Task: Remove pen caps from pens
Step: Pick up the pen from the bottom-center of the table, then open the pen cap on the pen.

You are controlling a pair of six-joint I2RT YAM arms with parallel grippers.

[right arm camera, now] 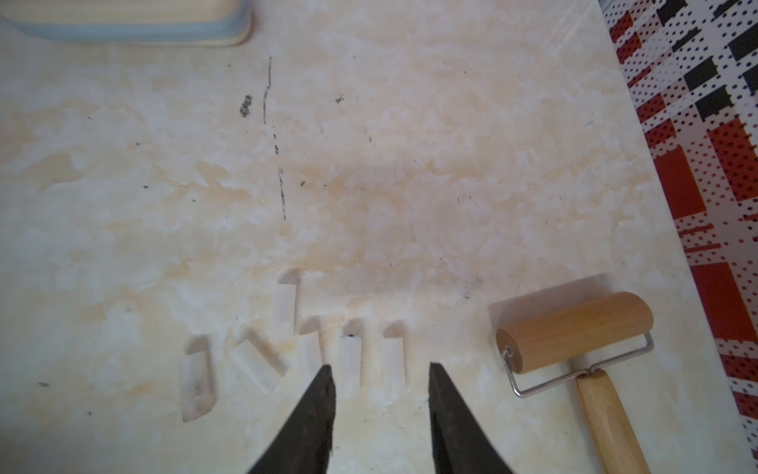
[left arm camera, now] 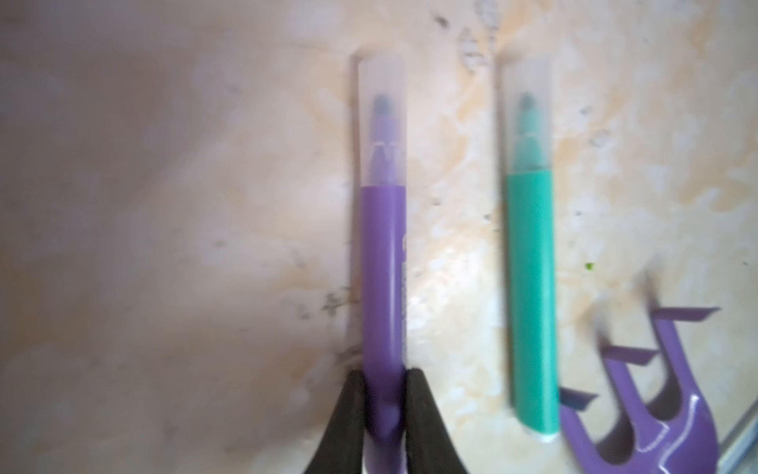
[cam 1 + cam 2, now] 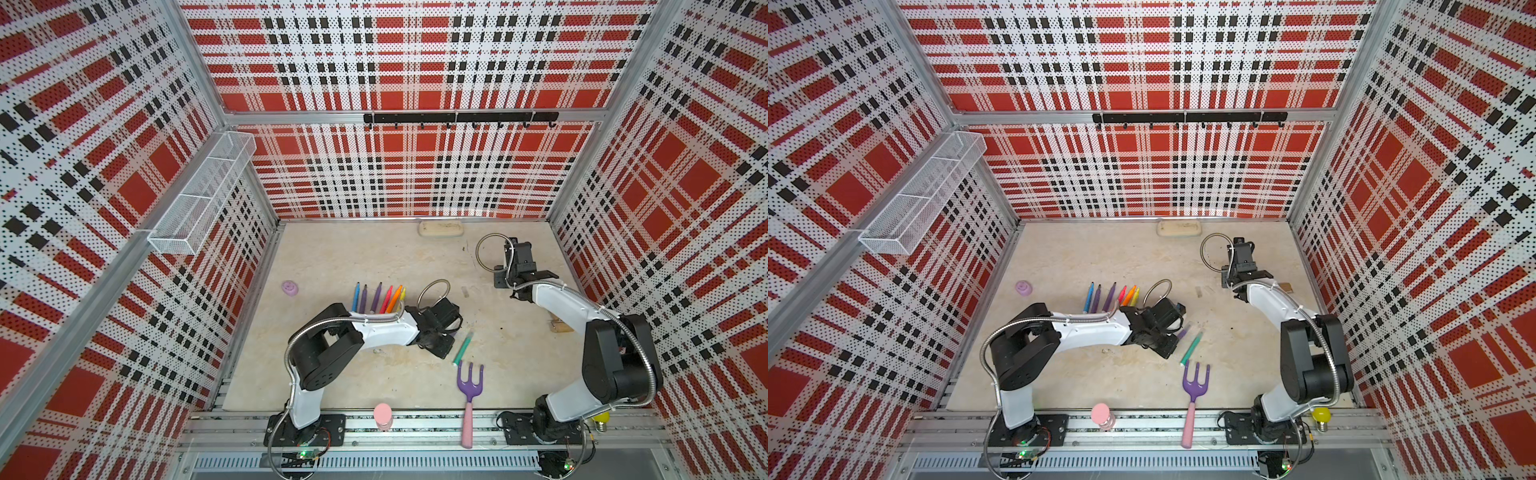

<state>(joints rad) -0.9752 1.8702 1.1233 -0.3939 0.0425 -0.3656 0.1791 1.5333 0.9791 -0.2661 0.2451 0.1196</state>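
Purple pen (image 2: 383, 266): lies flat on the marbled table (image 2: 164, 205), clear cap (image 2: 381, 119) seated, tail end clamped between the jaws of the left gripper (image 2: 384, 373). Teal pen (image 2: 531, 295): parallel, just beside it, also capped, tail next to the purple garden fork (image 2: 656, 390). Six pens (image 3: 379, 298): fanned in a row beyond the left arm, tips bare. Six loose pen caps (image 1: 350, 361): grouped on the table below the right gripper (image 1: 379, 367), whose jaws stand partly apart and empty. Tally, as judged: six uncapped, two remaining. Markings: pale print on the purple barrel, too blurred to read; no brand legible.
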